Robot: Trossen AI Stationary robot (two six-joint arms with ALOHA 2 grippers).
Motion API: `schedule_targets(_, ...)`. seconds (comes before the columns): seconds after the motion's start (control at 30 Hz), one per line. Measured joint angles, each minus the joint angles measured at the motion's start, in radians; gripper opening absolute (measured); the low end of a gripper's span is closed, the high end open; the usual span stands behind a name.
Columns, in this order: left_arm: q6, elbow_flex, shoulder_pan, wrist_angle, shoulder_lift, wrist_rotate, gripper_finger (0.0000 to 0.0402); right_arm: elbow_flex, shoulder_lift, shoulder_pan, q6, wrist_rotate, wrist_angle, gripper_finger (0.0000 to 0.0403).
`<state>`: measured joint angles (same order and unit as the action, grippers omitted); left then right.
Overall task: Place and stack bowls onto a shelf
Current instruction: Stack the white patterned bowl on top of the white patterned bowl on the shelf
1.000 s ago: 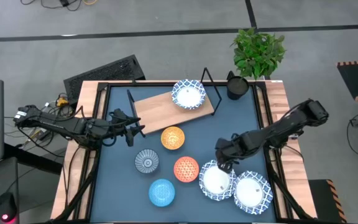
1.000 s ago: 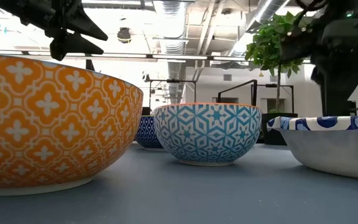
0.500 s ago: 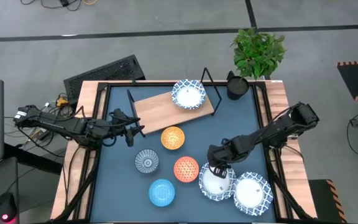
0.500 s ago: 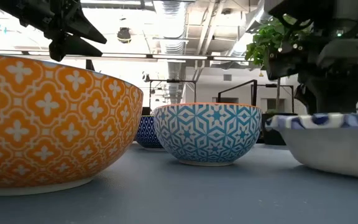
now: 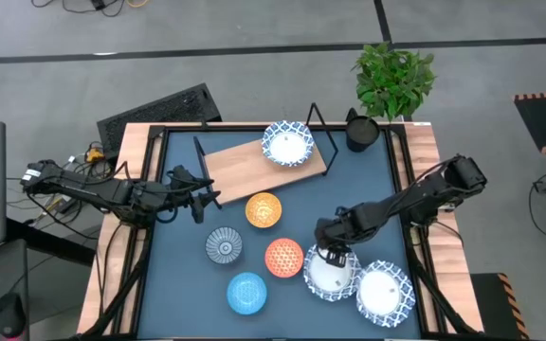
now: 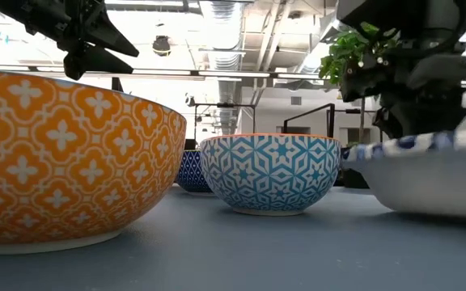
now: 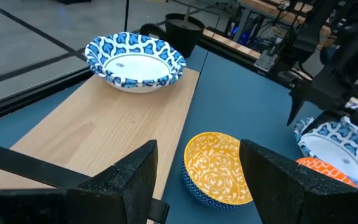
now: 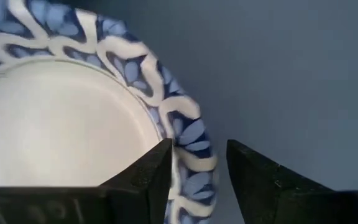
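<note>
My right gripper (image 5: 329, 249) is closing on the far-left rim of a white blue-rimmed bowl (image 5: 334, 276) at the table's near right. A second such bowl (image 5: 384, 292) sits beside it. A third (image 5: 287, 144) rests on the light-wood shelf (image 5: 240, 163). The yellow-orange (image 5: 263, 209), grey-blue (image 5: 224, 246), red-orange (image 5: 283, 257) and light blue (image 5: 246, 293) bowls stand on the dark-blue tabletop. My left gripper (image 5: 209, 195) is open and empty, hovering by the shelf's left end. My right gripper straddles the white bowl's blue-patterned rim (image 8: 188, 134), one finger (image 8: 145, 177) inside the bowl and one (image 8: 260, 177) outside. The fingers come from above, slanting down. In the low view the bowl (image 6: 427, 174) is tilted with its base a little off the table.
A black cup (image 5: 361, 131) and a potted plant (image 5: 394, 78) stand at the far right corner. The shelf's black wire frame (image 5: 322, 128) rises at its right end. The red-orange bowl lies close to the left of the bowl at my right gripper.
My right gripper has moved toward the table's left and near edges and down onto the white bowl's rim and begun to close on it. The bowl has risen slightly off the table and tipped. My left arm has kept still.
</note>
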<state>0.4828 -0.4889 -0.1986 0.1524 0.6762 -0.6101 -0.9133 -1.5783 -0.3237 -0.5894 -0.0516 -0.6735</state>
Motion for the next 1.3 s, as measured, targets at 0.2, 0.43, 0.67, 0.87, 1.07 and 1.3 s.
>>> schedule_targets(0.2,0.0,0.0,0.0,0.001,0.0,0.0,0.0213,0.0,-0.02,0.006,0.004,0.001,0.001,0.0127)
schedule_targets(0.43,0.011,0.0,0.0,0.01,0.0,-0.002,0.0213,0.0,0.005,0.03,-0.012,-0.007,-0.018,0.002)
schedule_targets(0.67,0.019,0.0,0.0,0.015,0.0,-0.004,0.0213,-0.049,0.067,0.069,-0.005,-0.025,-0.116,0.0022)
schedule_targets(0.87,0.019,0.0,0.0,0.016,0.0,-0.004,0.0213,-0.125,0.174,0.119,0.021,-0.055,-0.223,0.0021)
schedule_targets(1.07,0.016,0.0,0.0,0.017,0.0,-0.004,0.0213,-0.203,0.284,0.207,0.084,-0.129,-0.231,0.0021)
schedule_targets(1.3,0.016,0.0,0.0,0.016,0.0,-0.003,0.0213,-0.368,0.322,0.384,0.123,-0.251,-0.122,0.0021)
